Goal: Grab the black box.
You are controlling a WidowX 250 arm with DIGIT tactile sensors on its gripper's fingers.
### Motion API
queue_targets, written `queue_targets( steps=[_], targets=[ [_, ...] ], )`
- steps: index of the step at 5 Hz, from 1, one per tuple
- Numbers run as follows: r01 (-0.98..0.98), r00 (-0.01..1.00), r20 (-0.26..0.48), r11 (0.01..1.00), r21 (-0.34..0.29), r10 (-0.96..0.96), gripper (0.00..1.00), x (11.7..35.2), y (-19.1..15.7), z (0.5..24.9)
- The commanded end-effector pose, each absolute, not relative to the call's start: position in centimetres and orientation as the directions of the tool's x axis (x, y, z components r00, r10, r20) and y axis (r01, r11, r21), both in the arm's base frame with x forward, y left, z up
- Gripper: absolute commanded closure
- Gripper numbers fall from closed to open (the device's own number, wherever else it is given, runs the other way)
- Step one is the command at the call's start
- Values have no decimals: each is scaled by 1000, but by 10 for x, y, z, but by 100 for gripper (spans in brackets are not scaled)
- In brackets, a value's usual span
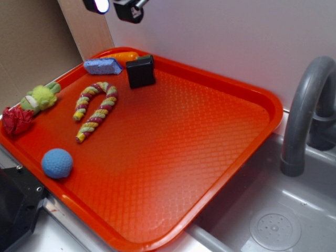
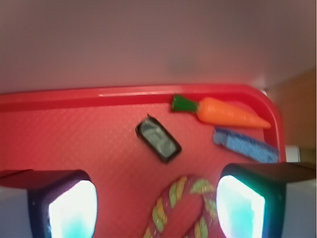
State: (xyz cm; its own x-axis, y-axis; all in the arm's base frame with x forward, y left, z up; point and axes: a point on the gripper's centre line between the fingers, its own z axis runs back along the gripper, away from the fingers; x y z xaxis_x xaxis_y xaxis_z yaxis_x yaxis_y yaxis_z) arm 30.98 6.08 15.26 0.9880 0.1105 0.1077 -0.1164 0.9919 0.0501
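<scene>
1. Exterior view: the gripper [image 1: 119,6] hangs high at the top edge of the picture, mostly cut off, so this view alone does not show how the jaws stand. The black box [image 1: 140,71] stands on edge on the red tray [image 1: 247,131], below the jaws and slightly toward the tray's open middle. The blue sponge [image 1: 103,66] lies just beside it, and the carrot [image 1: 124,55] sits behind both against the rim. One risk: a straight descent may land off the box, toward the sponge.

2. Wrist view: the jaws are spread wide and empty, one lit pad [image 2: 72,210] at each lower corner. The box lies ahead of the gap and roughly centred, turned diagonally to the line between the pads. The rope toy [image 2: 181,206] lies between the jaws, nearer than the box.
   - If the jaws close without turning, they probably meet the box's corners and twist it away.
   - Coming down short would likely catch the rope toy instead.
   - The box, standing on edge, could tip if a pad nudges it first.
</scene>
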Motion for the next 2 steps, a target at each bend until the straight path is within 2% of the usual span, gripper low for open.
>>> queue_targets(
  steps=[1, 2],
  targets=[
    [332, 916, 159, 919, 213, -368, 0, 322, 58, 146],
    [474, 855, 119, 855, 211, -504, 0, 333, 58, 127]
  ],
)
